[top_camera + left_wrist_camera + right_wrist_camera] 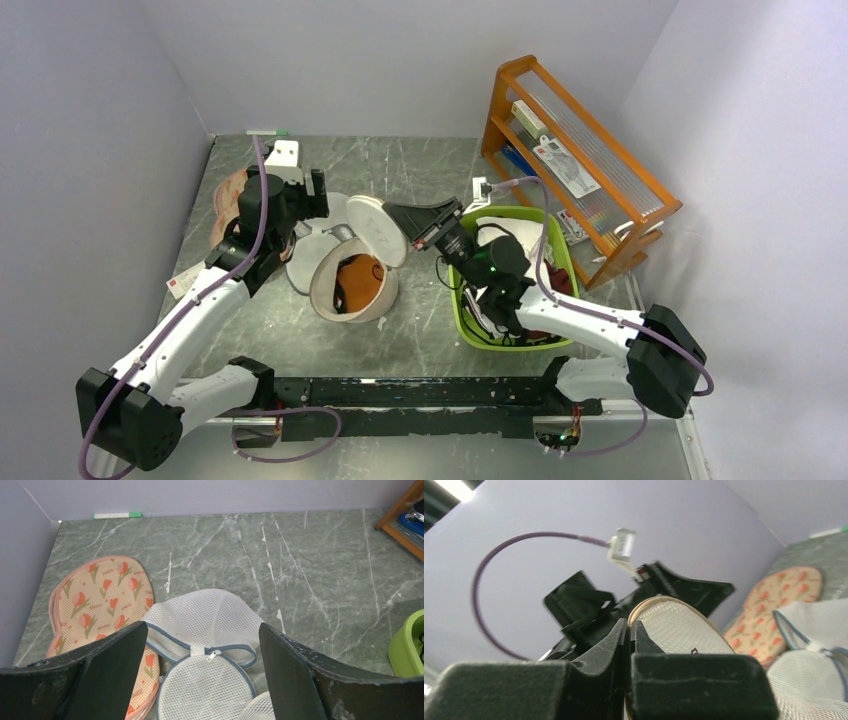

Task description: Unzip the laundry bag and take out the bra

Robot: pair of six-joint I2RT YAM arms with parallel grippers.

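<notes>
Laundry bag (350, 295): in the overhead view you find it at frame centre on the table (420, 330), unzipped, with its lid tipped up toward the upper right.
Bra (358, 280): orange-brown and black, lying inside the open shell.
Right gripper (400, 215): its jaws are pinched on the lid's upper rim.
Left gripper (312, 195): it sits over the white mesh bag (300, 270), just left of the laundry bag.
Pink bag (228, 195): at the table's left side.
Green bin (461, 315): right of centre, under the right arm, with a wooden rack (575, 150) toward the upper right.

Left wrist view: you see the left jaws wide apart and holding nothing. The white mesh bag is between them at lower centre, the pink bag is at left, and a green-and-white marker (117, 515) lies by the far wall.

Right wrist view: the right jaws are pressed together. The laundry bag's tan-rimmed mesh lid rises just behind their tips, and a small dark mark shows on its face.
</notes>
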